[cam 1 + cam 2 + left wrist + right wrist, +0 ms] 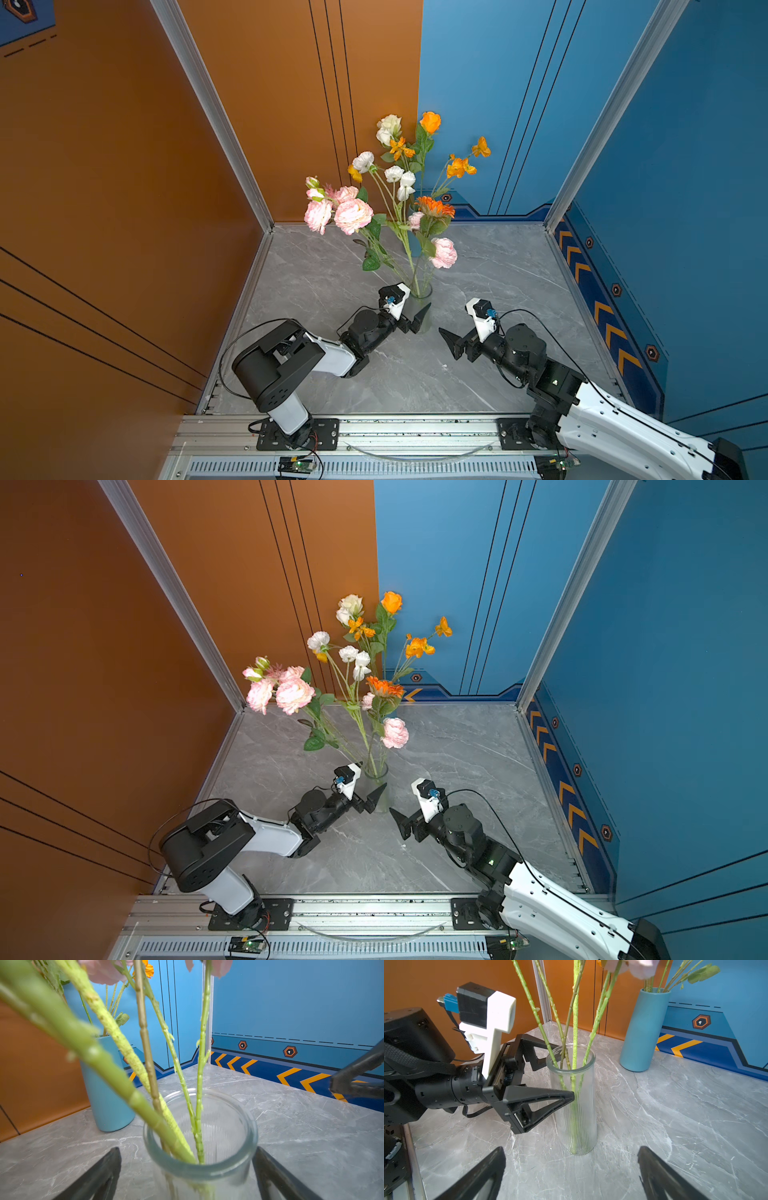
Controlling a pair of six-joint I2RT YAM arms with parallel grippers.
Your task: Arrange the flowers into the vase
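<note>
Flowers (394,173) stand in glass vase (577,1126); left jaws straddle it open, right jaws open, empty.

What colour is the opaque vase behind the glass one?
Plain light blue; the blue vase shows best in the right wrist view.

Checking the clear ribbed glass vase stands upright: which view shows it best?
Right wrist view: the clear ribbed glass vase shows upright, rim to base. Left wrist view shows only its rim; both top views show it small.
</note>
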